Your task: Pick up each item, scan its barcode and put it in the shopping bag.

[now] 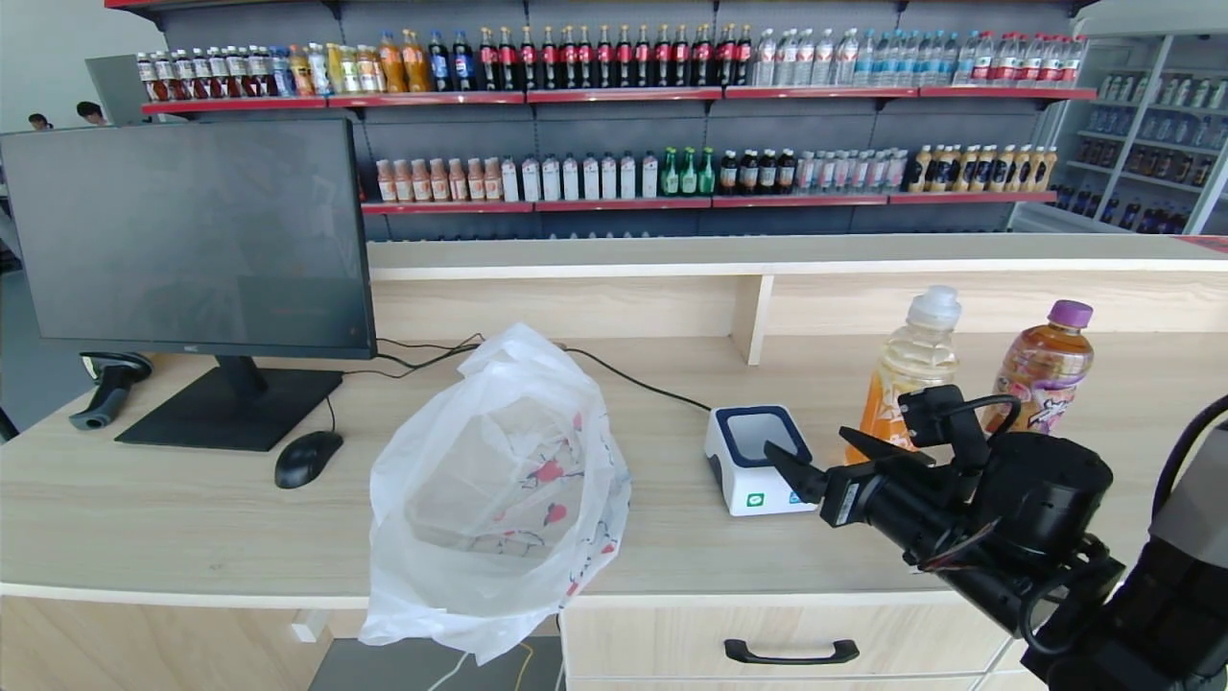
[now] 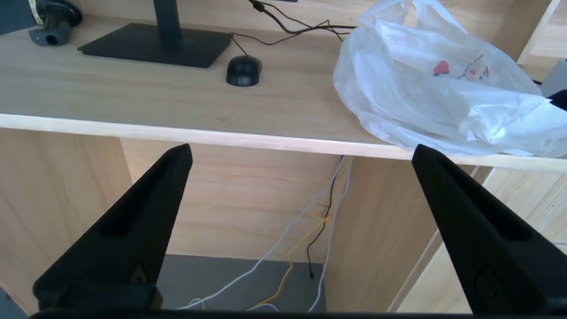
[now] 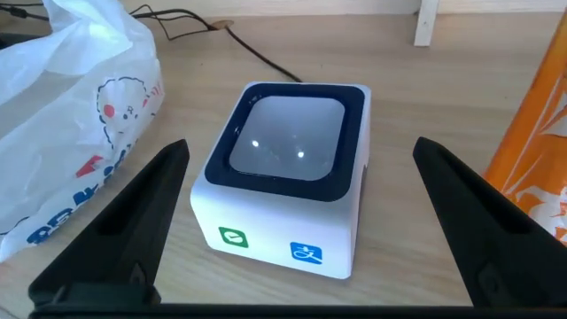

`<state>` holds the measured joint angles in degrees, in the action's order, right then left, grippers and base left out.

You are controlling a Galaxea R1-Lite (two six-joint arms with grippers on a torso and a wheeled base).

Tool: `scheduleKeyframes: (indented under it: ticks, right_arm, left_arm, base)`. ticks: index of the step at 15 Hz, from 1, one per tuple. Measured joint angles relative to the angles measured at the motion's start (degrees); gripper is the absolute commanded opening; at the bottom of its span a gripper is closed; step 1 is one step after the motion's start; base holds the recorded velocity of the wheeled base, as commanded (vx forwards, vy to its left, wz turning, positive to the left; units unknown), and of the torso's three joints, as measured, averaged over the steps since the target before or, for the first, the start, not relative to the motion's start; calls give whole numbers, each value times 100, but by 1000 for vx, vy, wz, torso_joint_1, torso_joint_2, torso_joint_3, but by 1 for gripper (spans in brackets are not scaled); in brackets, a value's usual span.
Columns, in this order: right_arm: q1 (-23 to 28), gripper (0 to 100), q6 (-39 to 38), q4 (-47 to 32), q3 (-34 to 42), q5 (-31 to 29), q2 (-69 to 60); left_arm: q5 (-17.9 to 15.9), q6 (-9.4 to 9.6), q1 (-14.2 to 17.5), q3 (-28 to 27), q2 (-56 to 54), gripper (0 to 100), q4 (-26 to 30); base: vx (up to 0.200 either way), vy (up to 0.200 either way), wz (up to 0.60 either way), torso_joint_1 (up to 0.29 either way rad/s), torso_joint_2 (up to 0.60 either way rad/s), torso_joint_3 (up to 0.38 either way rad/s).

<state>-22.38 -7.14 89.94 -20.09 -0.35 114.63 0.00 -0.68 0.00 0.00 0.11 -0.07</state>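
Observation:
A white plastic shopping bag stands open at the counter's front edge, left of a small white barcode scanner. Two bottles stand to the right of the scanner: one with an orange label and a white cap, one with a purple cap. My right gripper hangs open just in front of the scanner, nothing between its fingers; the orange-label bottle is close beside it. My left gripper is open and empty, in front of the counter's front edge and a little higher than its top, with the bag ahead and to its right.
A monitor on its stand, a black mouse and a handheld scanner occupy the counter's left part. Cables run behind the bag. A raised wooden ledge borders the back. A drawer handle sits below the front edge.

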Motion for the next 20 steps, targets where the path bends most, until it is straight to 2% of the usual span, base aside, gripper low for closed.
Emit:
scheduleKeyframes:
  ticks: [7, 14, 20]
  right_arm:
    - [113, 100, 1, 0, -168, 2, 257]
    - [486, 100, 20, 0, -96, 4, 282]
    - [590, 100, 39, 0, 67, 6, 180]
  left_arm:
    - [0, 2, 0, 0, 0, 100, 0]
    - [0, 0, 0, 0, 0, 100, 0]
    - [0, 0, 0, 0, 0, 100, 0]
  base:
    - [0, 0, 0, 0, 0, 0]
    - [0, 0, 0, 0, 0, 0]
    - [0, 0, 0, 0, 0, 0]
